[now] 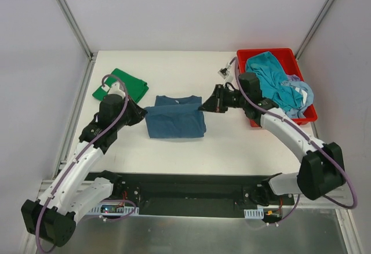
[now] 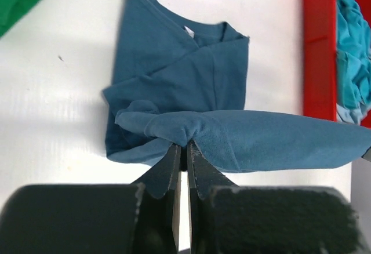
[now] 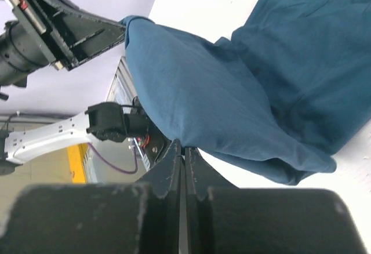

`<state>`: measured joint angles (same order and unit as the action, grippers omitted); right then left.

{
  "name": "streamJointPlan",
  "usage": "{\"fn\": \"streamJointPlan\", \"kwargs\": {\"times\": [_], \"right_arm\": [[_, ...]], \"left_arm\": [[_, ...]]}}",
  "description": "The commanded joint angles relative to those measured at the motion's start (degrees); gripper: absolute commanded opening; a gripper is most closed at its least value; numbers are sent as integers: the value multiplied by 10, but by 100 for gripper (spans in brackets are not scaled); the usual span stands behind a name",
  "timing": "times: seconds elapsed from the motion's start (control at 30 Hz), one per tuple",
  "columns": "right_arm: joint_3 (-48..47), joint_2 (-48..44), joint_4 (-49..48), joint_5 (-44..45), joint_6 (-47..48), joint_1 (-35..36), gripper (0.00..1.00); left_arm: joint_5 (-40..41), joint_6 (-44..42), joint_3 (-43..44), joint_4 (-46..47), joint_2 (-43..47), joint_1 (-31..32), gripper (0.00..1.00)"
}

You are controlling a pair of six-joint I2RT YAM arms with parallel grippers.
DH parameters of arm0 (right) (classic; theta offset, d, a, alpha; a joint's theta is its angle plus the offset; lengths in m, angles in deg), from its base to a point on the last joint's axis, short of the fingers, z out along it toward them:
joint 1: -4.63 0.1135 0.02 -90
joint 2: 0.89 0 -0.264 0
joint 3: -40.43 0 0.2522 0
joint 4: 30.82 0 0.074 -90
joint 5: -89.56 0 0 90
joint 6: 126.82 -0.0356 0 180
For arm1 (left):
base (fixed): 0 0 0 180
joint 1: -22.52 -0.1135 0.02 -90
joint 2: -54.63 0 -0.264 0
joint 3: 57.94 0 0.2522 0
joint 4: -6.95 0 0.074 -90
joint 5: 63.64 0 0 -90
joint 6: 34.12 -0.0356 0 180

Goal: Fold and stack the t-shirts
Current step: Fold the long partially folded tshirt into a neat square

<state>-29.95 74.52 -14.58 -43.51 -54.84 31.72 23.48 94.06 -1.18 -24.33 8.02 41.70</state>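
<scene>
**A:** What is in the red bin [image 1: 288, 61] at the far right corner of the table [image 1: 174, 68]?

**B:** Two shirts, both not folded. A teal shirt [image 1: 264, 68] fills most of the bin, all crumpled. A pale blue shirt [image 1: 298, 94] lies at the near end and hangs a little over the rim. Whether more cloth is under them, I cannot tell.

**A:** And outside the bin?

**B:** A green shirt [image 1: 120, 84] lies folded near the far left corner, well apart from the bin and close to the left arm. The dark blue shirt [image 1: 175, 118] is in the middle of the table, between the two arms.

**A:** Is the blue one lying flat?

**B:** Only partly. The part with the collar lies flat on the table. Another part is lifted and stretched like a band between the two grippers, above the rest of the shirt.

**A:** So both grippers hold it?

**B:** Yes. The left gripper [image 1: 141, 113] is closed on the left end of the lifted part, and the cloth bunches just above its fingers. The right gripper [image 1: 203, 107] is closed on the right end, with its fingers pressed together and the cloth pinched between them.

**A:** How near is the right arm to the bin?

**B:** Its wrist is just beside the left wall of the bin. The gripper itself points away from the bin, toward the blue shirt.
</scene>
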Motion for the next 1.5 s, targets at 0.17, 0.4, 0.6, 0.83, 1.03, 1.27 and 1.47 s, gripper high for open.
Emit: {"fn": "streamJointPlan", "kwargs": {"times": [0.17,0.4,0.6,0.83,1.03,1.27,1.47], "right_arm": [[-66,129,-117,-29,-67,-62,0],[-122,225,-123,2,-61,-95,0],[-174,310,-125,20,-46,-114,1],[-264,422,-105,57,-19,-115,0],[-357,510,-77,72,-8,-116,1],[-391,546,-62,63,-1,-106,8],[-440,546,13,85,17,-101,44]], "left_arm": [[132,-13,95,11,-124,-3,0],[116,-28,183,14,-268,-21,0],[90,-40,264,18,-392,-37,0],[70,-35,321,18,-511,-57,0],[57,-32,358,13,-584,-69,0],[55,-21,365,6,-604,-75,4],[46,-37,393,-8,-621,-86,51]]}}
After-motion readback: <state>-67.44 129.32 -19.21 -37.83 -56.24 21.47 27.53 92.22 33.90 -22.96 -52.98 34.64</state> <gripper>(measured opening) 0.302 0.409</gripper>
